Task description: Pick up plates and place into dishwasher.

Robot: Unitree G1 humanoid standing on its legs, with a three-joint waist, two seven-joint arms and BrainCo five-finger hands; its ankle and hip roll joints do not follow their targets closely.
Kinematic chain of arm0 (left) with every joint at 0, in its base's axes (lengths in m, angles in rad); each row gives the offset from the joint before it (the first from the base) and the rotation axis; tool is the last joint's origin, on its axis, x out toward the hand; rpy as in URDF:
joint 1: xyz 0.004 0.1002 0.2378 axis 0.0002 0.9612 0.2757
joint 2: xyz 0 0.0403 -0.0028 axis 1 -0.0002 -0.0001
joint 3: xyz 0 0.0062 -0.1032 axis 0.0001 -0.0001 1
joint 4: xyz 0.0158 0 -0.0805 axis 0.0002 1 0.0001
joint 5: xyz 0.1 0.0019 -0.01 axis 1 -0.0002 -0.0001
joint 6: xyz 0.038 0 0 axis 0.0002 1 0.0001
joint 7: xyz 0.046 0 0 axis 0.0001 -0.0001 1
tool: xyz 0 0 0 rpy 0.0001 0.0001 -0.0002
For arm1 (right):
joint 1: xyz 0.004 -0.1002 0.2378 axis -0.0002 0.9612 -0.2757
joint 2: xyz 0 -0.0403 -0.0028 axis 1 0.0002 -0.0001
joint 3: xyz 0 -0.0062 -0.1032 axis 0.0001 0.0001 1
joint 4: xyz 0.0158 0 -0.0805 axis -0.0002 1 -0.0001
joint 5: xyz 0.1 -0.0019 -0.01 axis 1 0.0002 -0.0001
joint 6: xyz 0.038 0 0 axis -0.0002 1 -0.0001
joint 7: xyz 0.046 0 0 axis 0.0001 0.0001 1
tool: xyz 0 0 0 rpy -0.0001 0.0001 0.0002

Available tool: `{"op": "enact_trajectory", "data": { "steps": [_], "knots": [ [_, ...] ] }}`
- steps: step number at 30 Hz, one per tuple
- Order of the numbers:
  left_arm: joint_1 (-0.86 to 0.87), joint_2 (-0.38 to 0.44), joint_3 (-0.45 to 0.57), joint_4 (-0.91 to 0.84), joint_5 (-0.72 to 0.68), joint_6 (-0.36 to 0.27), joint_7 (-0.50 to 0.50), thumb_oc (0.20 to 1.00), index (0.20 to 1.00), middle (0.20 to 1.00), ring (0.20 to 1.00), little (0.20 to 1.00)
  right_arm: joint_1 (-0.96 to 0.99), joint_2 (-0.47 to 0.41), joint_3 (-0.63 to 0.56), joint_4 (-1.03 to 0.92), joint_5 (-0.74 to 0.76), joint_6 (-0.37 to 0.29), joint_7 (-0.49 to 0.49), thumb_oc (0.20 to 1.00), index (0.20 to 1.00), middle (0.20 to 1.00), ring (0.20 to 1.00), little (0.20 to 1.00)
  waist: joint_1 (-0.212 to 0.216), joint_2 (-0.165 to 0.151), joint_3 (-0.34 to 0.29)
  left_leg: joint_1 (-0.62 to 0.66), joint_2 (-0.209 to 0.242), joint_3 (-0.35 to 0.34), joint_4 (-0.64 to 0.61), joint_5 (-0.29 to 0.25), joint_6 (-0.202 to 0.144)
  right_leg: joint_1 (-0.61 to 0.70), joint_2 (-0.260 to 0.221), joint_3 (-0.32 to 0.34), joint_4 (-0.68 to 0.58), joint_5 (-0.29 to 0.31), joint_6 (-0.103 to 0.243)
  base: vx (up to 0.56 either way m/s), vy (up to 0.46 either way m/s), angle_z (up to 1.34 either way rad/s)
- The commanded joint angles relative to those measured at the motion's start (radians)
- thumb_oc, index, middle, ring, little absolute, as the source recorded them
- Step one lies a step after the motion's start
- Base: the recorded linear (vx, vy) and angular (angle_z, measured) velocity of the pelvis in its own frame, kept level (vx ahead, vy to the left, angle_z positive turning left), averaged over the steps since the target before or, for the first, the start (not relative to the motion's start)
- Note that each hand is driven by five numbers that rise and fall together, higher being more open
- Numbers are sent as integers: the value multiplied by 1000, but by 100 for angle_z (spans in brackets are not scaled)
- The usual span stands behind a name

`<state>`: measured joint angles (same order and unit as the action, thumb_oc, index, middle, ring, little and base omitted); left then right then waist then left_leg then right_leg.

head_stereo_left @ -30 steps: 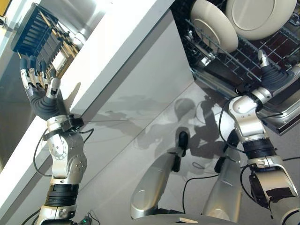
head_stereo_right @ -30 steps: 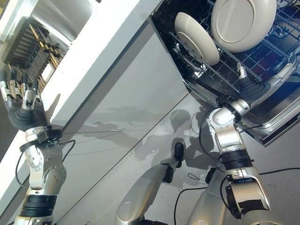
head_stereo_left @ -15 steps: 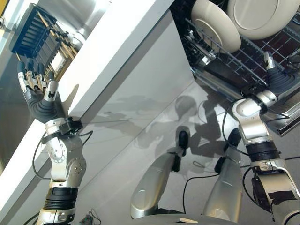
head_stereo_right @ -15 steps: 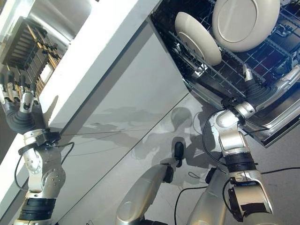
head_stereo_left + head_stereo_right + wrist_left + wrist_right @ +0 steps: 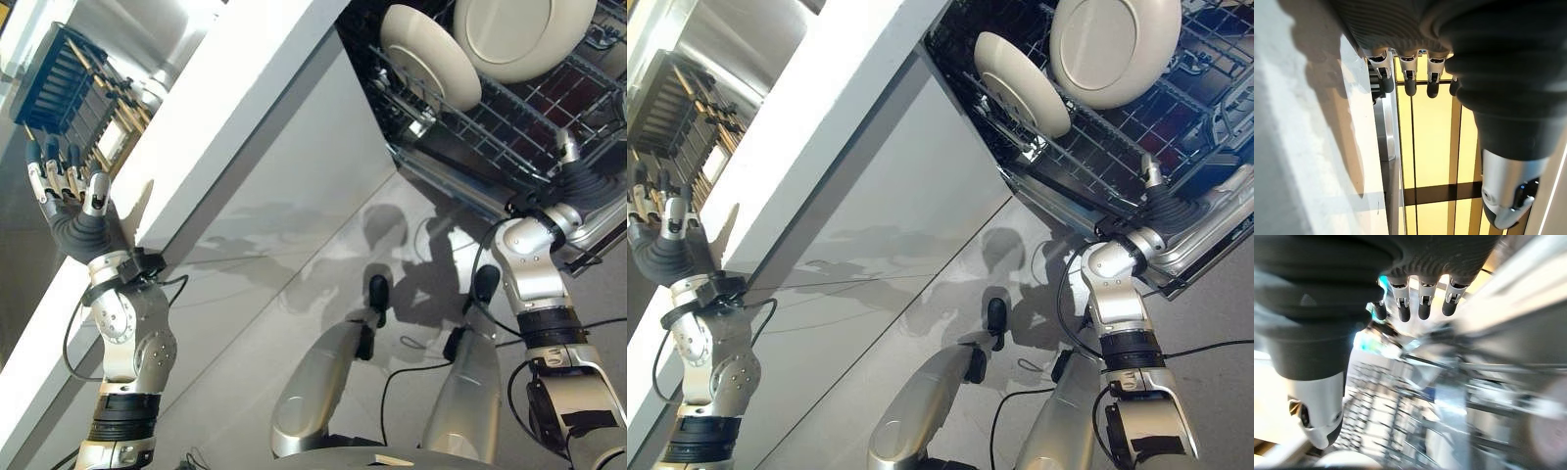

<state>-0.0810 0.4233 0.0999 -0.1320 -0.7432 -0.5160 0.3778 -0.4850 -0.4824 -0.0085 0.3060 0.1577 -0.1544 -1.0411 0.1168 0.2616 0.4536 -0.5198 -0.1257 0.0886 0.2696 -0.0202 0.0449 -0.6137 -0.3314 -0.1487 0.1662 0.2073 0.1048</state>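
fingers: both hands released, left hand (image 5: 73,211), right hand (image 5: 578,176) | two cream plates (image 5: 428,54) upright in rack (image 5: 509,122)

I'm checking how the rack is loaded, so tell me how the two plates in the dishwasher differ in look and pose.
The round plate shows its broad face almost fully to the head camera, with a raised inner ring, while the tilted plate beside it is turned more edge-on and reads as a narrower oval. The round plate sits deeper in the dishwasher rack; the tilted plate stands nearer the rack's front rail. Both are cream-coloured, stand upright in the rack, and neither is held by a robot hand.
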Motion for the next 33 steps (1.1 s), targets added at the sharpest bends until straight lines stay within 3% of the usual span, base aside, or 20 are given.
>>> {"op": "enact_trajectory", "data": {
  "steps": [1,3,8,12,21,26,27,33],
  "knots": [
    [45,-26,-112,17,-43,40,14,1000,1000,1000,1000,1000,-53,-21,-7,-27,126,-101,140,1000,1000,1000,1000,1000,-12,42,66,-31,27,-9,-76,71,-45,-28,0,47,5,-46,48,-7,-73,-2],
    [37,-20,-117,16,-33,42,26,1000,1000,1000,1000,1000,-66,-21,5,-4,182,-110,202,1000,1000,1000,1000,1000,-4,38,66,-45,28,-16,-76,75,-46,-37,3,42,1,-43,49,-12,-71,1],
    [13,-11,-135,18,-22,42,39,1000,1000,1000,1000,1000,-112,-22,57,11,145,-82,325,1000,1000,1000,1000,1000,17,29,66,-86,24,-32,-68,80,-46,-66,0,30,3,-39,48,-13,-36,3],
    [9,-10,-139,8,-28,59,31,1000,1000,1000,1000,1000,-135,-28,91,3,81,-76,326,1000,1000,1000,1000,1000,34,22,66,-107,20,-38,-54,81,-47,-76,-6,18,12,-39,49,-4,-11,5],
    [23,2,-142,12,-62,55,-5,1000,1000,1000,1000,1000,-188,-50,123,26,105,-60,348,1000,1000,1000,1000,1000,71,23,66,-152,17,-50,-3,77,-49,-102,-22,-7,56,-53,44,-1,14,5],
    [53,5,-140,5,-79,52,-41,1000,1000,1000,1000,1000,-190,-28,149,-22,41,-55,297,1000,1000,1000,1000,1000,103,16,66,-181,20,-60,36,69,-48,-118,-37,-36,93,-68,41,6,-19,11],
    [59,4,-142,7,-83,53,-44,1000,1000,1000,1000,1000,-186,-23,154,-27,29,-52,295,1000,1000,1000,1000,1000,110,16,66,-161,23,-64,42,43,-52,-102,-35,-31,106,-97,50,61,13,13],
    [97,6,-140,8,-122,75,-97,1000,1000,1000,1000,1000,-251,-31,186,-32,-25,-8,253,1000,1000,1000,1000,1000,166,32,66,-162,18,-68,100,26,-52,-91,-80,-72,199,-138,41,4,32,13]
  ]
}}
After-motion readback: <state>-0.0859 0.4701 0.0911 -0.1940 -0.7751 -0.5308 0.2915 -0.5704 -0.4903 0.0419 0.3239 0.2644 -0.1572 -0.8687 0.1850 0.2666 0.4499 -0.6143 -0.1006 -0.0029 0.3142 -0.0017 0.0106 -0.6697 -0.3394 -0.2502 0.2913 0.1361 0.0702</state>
